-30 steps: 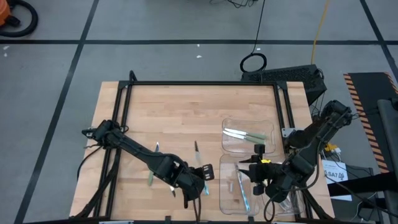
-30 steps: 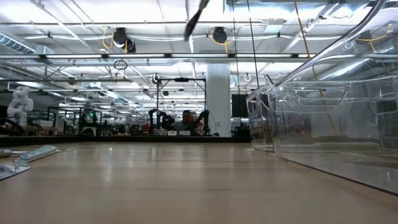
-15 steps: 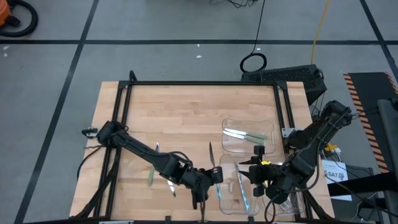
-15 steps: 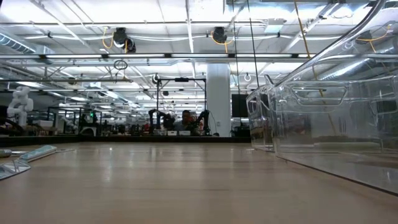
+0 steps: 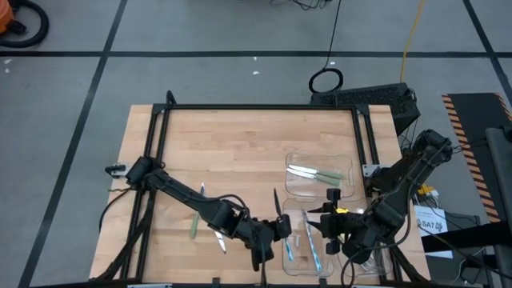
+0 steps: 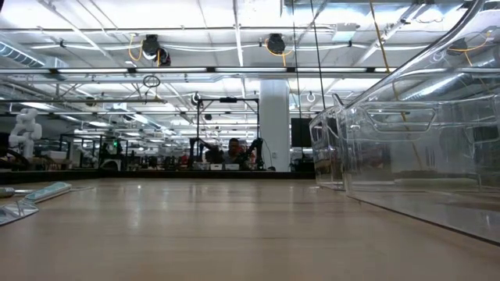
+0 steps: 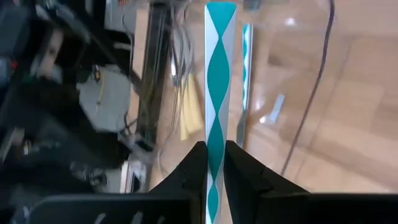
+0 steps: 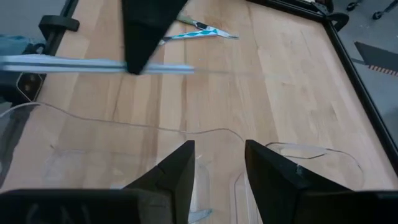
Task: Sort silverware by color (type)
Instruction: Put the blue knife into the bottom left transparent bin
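My left gripper (image 5: 278, 226) hangs at the left wall of the near clear tray (image 5: 298, 268), shut on a utensil with a teal-and-white handle (image 7: 219, 74). Another teal-handled piece (image 5: 314, 252) lies in that tray. The far tray (image 5: 346, 188) holds green-handled pieces (image 5: 316, 173). On the wood lie a green-handled utensil (image 5: 194, 226) and a teal-handled one (image 5: 202, 190). My right gripper (image 8: 217, 165) hovers open over the near tray's right side (image 5: 332, 228), with nothing between its fingers. My left gripper pinches the teal-and-white handle (image 7: 214, 158) between its two fingers. The fingers slant down from the table's left and lie across the utensil. The utensil is lifted clear of the table, its silver end (image 5: 276, 198) toward the far edge and its handle end (image 5: 288, 252) toward the near edge.
A black frame (image 5: 264, 107) rims the table's far and side edges. Bare wood (image 5: 224, 152) spreads over the far left half. In the low view, a utensil (image 6: 43, 190) lies at the left and the tray walls (image 6: 406, 148) rise at the right.
My left gripper has gone toward the table's right edge, up to the near tray, carrying the utensil clear of the table, and its wrist has tipped. The utensil's end, seen a second ago at the top of the low view, has left that view. My right arm has kept still.
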{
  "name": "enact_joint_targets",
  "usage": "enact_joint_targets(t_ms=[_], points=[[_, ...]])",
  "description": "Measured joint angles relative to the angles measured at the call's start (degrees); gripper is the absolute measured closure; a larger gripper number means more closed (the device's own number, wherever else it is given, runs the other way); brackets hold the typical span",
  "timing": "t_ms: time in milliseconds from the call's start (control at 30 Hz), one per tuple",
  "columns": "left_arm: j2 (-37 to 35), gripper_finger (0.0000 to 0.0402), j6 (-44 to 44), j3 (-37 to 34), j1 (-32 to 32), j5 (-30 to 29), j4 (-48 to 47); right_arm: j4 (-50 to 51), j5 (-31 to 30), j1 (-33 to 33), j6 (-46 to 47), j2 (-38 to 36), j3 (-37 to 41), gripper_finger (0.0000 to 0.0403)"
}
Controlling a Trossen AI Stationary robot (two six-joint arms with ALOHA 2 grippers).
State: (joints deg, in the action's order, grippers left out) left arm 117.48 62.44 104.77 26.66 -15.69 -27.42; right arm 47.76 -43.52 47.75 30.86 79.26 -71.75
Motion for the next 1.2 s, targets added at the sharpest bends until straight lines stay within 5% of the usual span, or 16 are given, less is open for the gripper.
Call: enact_joint_targets(t_ms=[933, 1200], points=[[9.9, 0.0364, 11.6, 0.0, -1.8, 7.2, 17.5, 3.3, -0.2, 0.1, -1.6, 0.1, 0.0, 0.0267], [11.3, 0.0364, 10.3, 0.0, -2.7, 13.7, 21.9, 3.4, -0.4, 0.1, -1.6, 0.1, 0.0, 0.0267]])
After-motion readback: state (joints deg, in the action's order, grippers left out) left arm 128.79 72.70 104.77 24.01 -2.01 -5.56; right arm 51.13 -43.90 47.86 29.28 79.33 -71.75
